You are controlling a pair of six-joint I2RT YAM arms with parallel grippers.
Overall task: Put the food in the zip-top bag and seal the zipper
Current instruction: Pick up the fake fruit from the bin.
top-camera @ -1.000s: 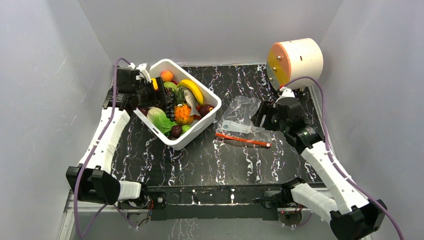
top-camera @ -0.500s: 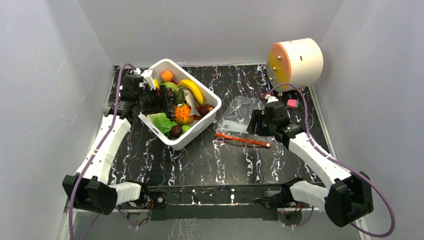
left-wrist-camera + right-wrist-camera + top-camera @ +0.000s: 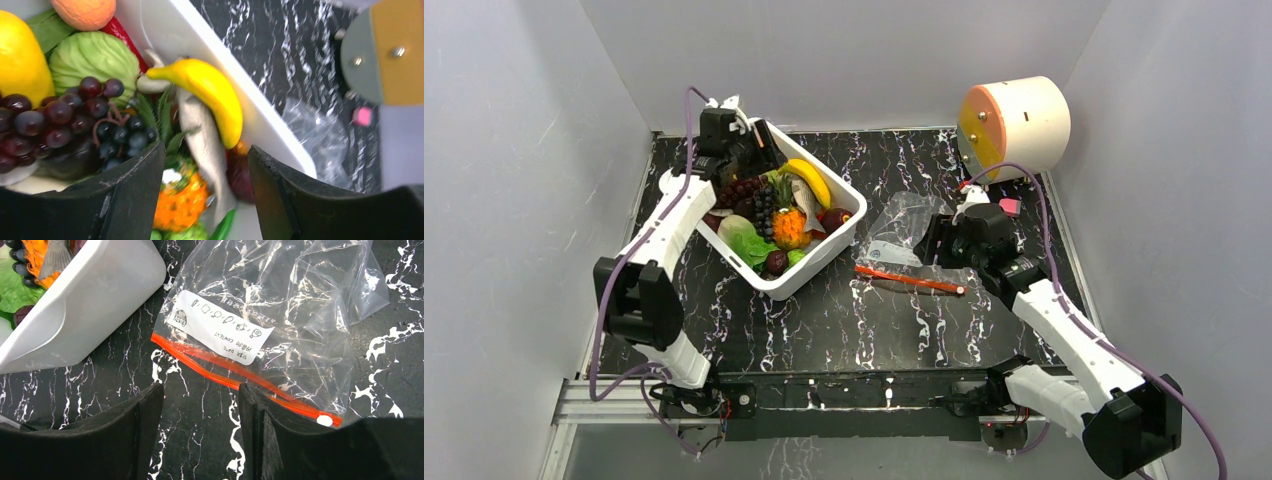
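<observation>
The white tub sits toward the far left corner of the worktop, full of food: a banana, a grey fish, a pineapple, grapes and greens. The bag lies flat just right of the tub, right of centre, with nothing in it.

The left gripper hangs over the tub's far end, jaws wide apart and holding nothing; in its wrist view the fish and pineapple show in the gap. The right gripper is also spread wide and empty, poised above the bag's near edge. It does not touch the worktop.

The bag is clear and crinkled, its white label facing up. The zipper runs along the near edge, with a white slider at its right end; the red tracks look parted toward the tub.
</observation>
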